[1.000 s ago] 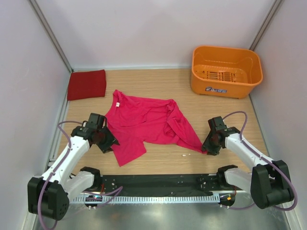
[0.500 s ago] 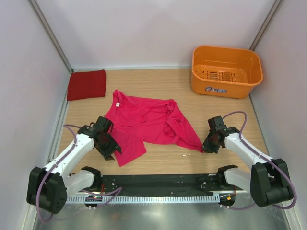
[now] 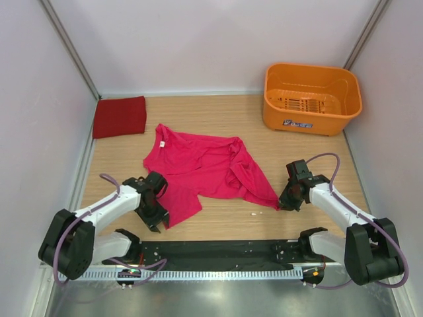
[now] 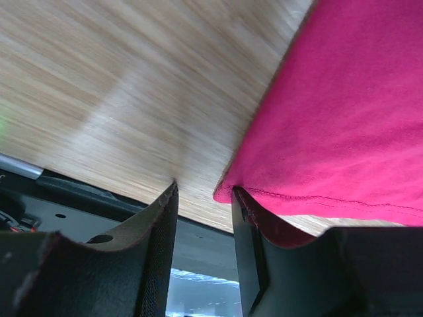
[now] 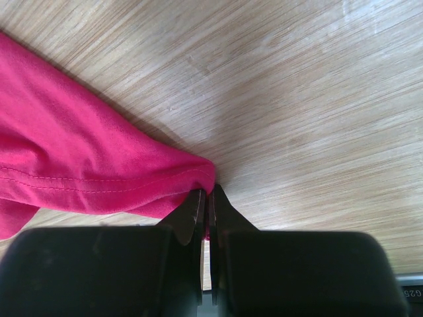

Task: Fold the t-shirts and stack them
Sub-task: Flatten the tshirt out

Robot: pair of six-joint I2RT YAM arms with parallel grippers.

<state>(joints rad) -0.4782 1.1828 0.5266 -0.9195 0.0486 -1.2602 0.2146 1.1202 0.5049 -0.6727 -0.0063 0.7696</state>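
The magenta-pink t-shirt point(image 3: 205, 168) lies crumpled and spread out in the middle of the wooden table. My left gripper point(image 3: 158, 220) is open at the shirt's near-left corner; in the left wrist view the hem corner point(image 4: 228, 191) rests on one finger, with the jaws apart. My right gripper point(image 3: 283, 203) is shut on the shirt's near-right corner, and the right wrist view shows the cloth point(image 5: 99, 165) pinched between the closed fingertips. The crimson t-shirt point(image 3: 119, 116) lies folded flat at the far left.
An orange plastic basket point(image 3: 310, 98) stands at the far right. White walls enclose the table on three sides. A black rail point(image 3: 218, 251) with the arm bases runs along the near edge. A small white speck point(image 3: 253, 213) lies near the front.
My left gripper has moved nearer, along the shirt's left edge to its near-left corner. My right gripper has closed on the near-right corner.
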